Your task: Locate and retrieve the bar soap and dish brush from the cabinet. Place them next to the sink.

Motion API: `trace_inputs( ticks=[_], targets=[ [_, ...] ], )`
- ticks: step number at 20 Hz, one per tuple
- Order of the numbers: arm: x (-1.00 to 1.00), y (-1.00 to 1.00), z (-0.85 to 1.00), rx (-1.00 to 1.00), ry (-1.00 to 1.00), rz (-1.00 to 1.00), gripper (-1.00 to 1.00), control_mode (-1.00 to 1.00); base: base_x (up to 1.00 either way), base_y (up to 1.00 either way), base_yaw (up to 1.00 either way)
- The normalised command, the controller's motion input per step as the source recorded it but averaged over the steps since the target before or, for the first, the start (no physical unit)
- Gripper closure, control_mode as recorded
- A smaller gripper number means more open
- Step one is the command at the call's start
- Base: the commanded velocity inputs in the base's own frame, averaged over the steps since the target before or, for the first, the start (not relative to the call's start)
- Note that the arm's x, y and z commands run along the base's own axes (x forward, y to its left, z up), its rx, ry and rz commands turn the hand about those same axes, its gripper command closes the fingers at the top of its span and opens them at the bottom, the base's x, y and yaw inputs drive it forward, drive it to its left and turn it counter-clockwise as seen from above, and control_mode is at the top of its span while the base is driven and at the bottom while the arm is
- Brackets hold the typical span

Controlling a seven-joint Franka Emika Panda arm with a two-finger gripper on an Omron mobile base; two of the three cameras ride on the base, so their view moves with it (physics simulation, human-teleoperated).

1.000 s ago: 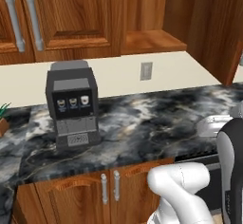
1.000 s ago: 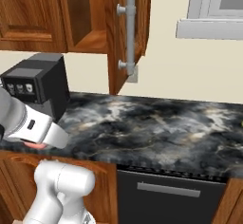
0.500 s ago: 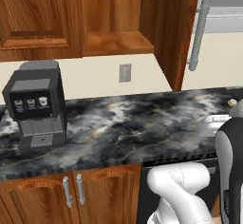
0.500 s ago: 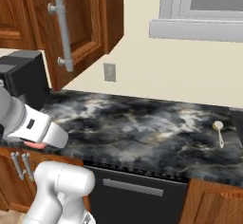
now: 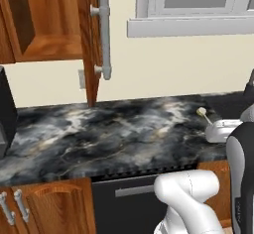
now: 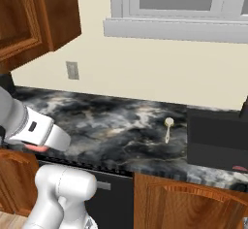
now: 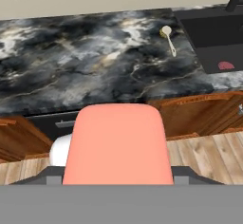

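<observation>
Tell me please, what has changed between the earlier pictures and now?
The base drove right along the counter: the coffee machine slid mostly out of view, the sink and window came in. The gripper still holds the bar soap. The dish brush lies unmoved beside the sink.

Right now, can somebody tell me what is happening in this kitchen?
The robot's hand is shut on the bar soap, the pink bar seen close in the hand view. The dish brush already lies on the dark marble counter, just beside the sink. The cabinet on the wall stands open with its shelf bare. The soap is not yet set down near the sink.
</observation>
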Motion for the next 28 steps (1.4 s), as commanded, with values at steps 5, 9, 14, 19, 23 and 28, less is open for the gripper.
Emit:
trace_inputs(
  ticks=[5, 9, 14, 19, 23, 28],
  targets=[
    [0.0, 0.0, 0.0, 0.0, 0.0, 0.0, 1.0, 1.0, 0.18, -0.68, -0.07],
    [0.0, 0.0, 0.0, 0.0, 0.0, 0.0, 1.0, 1.0, 0.12, -0.31, -0.04],
    [0.0, 0.0, 0.0, 0.0, 0.0, 0.0, 1.0, 1.0, 0.0, -0.02, 0.01],
    [0.07, 0.0, -0.03, 0.0, 0.0, 0.0, 1.0, -1.0, 0.0, 0.0, 0.0],
    [0.86, 0.0, -0.16, 0.0, -0.01, 0.03, 1.0, -1.0, 0.0, 0.0, 0.0],
    [1.0, -0.11, -0.32, -0.01, 0.1, 0.03, 1.0, -1.0, 0.0, 0.0, 0.0]
  ],
)
